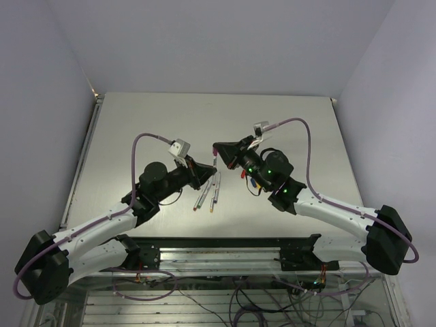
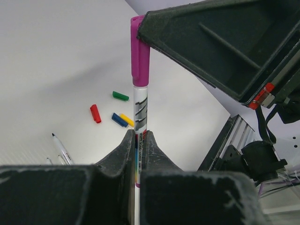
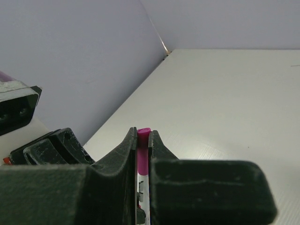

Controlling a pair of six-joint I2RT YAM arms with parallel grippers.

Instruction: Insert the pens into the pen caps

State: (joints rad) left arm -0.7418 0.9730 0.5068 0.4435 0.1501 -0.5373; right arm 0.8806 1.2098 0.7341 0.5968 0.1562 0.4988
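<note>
Overhead, the left end effector and the right end effector met above the middle of the desk, with the magenta pen between them. The loose pens lay on the desk just below, so a low swing of either arm could have scattered them.

From the left wrist, the left end effector was clamped on the pen's barrel. The pen stood upright with the magenta cap on its top end and the right end effector pressed against that cap. Whether the cap was fully seated could not be told. A push off the pen's axis might have jammed it or slid the barrel down through the grip. The red cap, green cap, blue cap and yellow cap lay near together beyond.

From the right wrist, the right end effector was closed on the magenta cap. Letting go early could have dropped a half-seated cap.
</note>
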